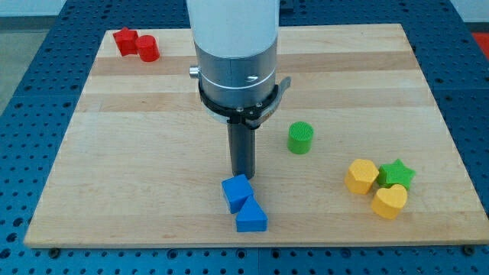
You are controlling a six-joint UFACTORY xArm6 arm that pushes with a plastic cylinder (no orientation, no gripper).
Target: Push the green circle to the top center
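Observation:
The green circle (300, 137) is a short green cylinder standing right of the board's middle. My tip (243, 177) is at the end of the dark rod, to the left of and lower than the green circle, with a clear gap between them. The tip is just above the blue cube (237, 192), touching or nearly touching its upper edge; I cannot tell which. The arm's white and grey body (234, 53) hides part of the board's top centre.
A blue triangle (251, 218) lies against the blue cube. At the top left are a red star-like block (124, 40) and a red cylinder (148, 49). At the lower right are a yellow hexagon (361, 176), a green star (396, 174) and a yellow heart (390, 202).

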